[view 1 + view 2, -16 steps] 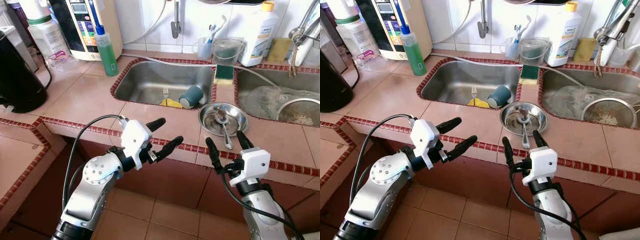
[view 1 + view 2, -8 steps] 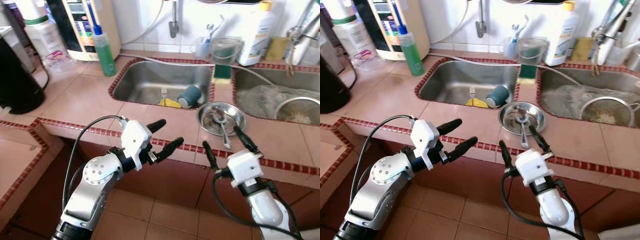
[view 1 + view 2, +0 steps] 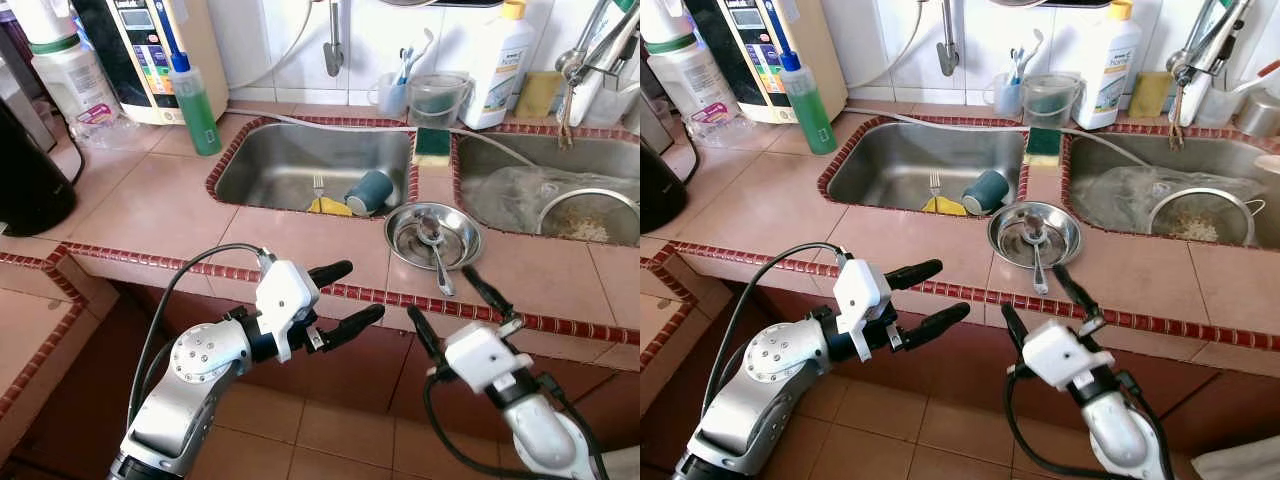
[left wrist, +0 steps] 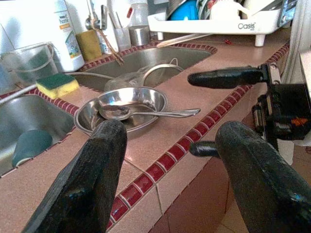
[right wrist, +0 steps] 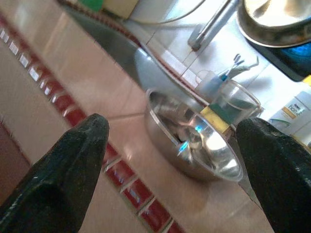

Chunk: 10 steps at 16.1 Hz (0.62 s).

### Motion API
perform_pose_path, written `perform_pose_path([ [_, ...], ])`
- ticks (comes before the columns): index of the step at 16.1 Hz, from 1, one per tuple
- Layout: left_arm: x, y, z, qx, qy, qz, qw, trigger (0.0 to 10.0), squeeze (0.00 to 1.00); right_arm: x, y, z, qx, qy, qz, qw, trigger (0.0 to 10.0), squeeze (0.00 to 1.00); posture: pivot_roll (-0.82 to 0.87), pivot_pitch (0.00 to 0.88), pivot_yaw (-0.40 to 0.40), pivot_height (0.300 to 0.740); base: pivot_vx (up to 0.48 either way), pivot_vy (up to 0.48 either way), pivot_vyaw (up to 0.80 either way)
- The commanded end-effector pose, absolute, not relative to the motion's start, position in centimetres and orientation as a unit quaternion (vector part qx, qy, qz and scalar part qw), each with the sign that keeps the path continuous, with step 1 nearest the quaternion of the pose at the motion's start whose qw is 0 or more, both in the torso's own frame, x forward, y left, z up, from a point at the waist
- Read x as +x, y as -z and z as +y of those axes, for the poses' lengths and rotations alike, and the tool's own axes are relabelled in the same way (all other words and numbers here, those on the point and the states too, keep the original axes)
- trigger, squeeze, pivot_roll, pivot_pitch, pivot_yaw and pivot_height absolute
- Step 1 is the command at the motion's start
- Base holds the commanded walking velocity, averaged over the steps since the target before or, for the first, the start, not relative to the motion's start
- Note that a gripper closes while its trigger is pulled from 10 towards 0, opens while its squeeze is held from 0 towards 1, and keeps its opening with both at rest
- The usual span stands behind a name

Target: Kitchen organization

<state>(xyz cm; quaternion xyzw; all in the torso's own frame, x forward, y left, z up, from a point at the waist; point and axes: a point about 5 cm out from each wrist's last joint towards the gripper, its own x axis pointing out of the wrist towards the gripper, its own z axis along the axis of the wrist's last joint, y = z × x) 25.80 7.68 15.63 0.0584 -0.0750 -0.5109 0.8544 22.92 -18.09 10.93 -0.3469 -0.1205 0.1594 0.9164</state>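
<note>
Tools first: the right tool (image 3: pixel 462 306) hangs just off the near edge of the counter (image 3: pixel 170 205), fingers spread wide and holding nothing, aimed at the steel bowl (image 3: pixel 432 234) that sits on the counter between the two sinks with a spoon (image 3: pixel 436 255) lying in it. The left tool (image 3: pixel 345 297) is also spread and empty, held out in front of the counter edge to the left of the bowl.

As for progress, little looks done. The bowl and spoon are untouched on the counter. In the left sink (image 3: pixel 300 160) a teal cup (image 3: pixel 368 192) lies on its side next to a fork (image 3: pixel 318 187) and a yellow scrap, perhaps a cloth. A green and yellow sponge (image 3: pixel 432 146) rests on the ridge between the sinks, and the right sink (image 3: pixel 540 190) holds a strainer (image 3: pixel 590 212) with food bits. I judge the bowl to be the first thing to be picked up, with the sink items left after it.

Readable writing is scarce: a white dish rack (image 4: pixel 218 22) in the left wrist view carries the word "Oasis". The white bottle (image 3: pixel 497 65) at the far wall has a blue label whose text is too small to read for sure.
</note>
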Motion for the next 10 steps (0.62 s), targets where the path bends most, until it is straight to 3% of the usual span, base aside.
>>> perform_pose_path([
  [1,25.7,-15.8,7.6,0.067,0.518,-0.077,0.849,10.0,0.00,22.7,-10.7,-18.1,-0.359,-0.165,-0.117,0.911,10.0,0.00,-0.26,0.094,0.115,0.740,0.000,0.000,0.00],
  [10,25.6,-15.7,7.0,0.064,0.526,-0.076,0.845,10.0,0.00,24.4,-11.3,-22.1,-0.455,-0.152,-0.093,0.873,10.0,0.00,-0.27,0.088,0.120,0.740,0.000,0.000,0.00],
])
